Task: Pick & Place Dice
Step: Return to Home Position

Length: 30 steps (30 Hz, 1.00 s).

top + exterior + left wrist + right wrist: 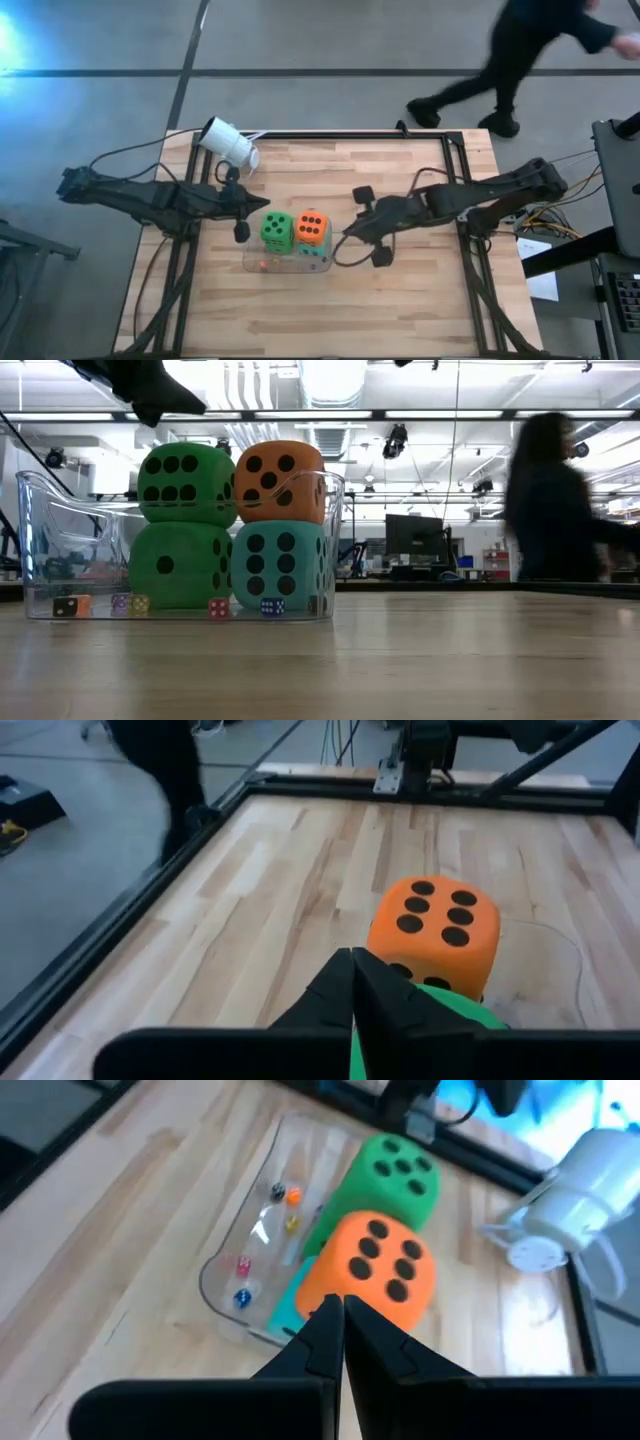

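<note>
While both arms hover over the table, my left gripper (262,206) and right gripper (347,230) flank the transparent bin (60,530), each with fingers pressed together on nothing. Inside the bin the upper green die (187,484) sits on the lower green die (180,565), the orange die (280,482) on the teal die (278,565) beside them

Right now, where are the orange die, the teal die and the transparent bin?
orange die (280,482): low view, middle of its front face.
teal die (275,565): low view, middle of its front face.
transparent bin (70,540): low view, bare left part of its wall.
</note>
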Each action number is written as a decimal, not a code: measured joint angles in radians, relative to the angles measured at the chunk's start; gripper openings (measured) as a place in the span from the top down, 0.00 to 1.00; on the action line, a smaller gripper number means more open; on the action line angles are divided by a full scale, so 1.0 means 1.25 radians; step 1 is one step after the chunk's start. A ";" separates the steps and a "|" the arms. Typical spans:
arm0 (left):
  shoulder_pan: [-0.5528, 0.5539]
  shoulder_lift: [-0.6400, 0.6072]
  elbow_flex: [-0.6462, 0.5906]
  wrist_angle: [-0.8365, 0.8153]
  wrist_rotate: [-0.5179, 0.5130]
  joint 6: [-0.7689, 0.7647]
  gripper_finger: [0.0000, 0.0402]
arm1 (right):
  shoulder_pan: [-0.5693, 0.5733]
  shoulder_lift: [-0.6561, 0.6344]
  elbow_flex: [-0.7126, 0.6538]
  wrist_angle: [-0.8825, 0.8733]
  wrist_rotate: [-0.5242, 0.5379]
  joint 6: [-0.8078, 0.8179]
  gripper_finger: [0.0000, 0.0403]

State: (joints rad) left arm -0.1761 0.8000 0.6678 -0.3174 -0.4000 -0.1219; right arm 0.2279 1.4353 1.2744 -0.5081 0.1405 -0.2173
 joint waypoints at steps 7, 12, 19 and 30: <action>-0.003 -0.098 -0.001 -0.017 0.000 0.040 0.99 | 0.001 -0.130 -0.116 0.107 0.001 0.004 0.98; -0.006 -0.170 -0.024 -0.020 0.002 0.073 1.00 | -0.001 -0.250 -0.242 0.223 0.001 0.006 0.98; -0.007 -0.309 -0.105 0.041 0.012 0.119 1.00 | -0.015 -0.455 -0.388 0.310 0.016 0.060 0.98; -0.007 -0.548 -0.196 0.066 0.051 0.135 1.00 | -0.019 -0.739 -0.545 0.352 0.016 0.088 0.98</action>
State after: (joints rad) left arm -0.1844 0.1152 0.4233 -0.2354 -0.3363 0.0468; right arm 0.2047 0.5118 0.5936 -0.0676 0.1604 -0.1078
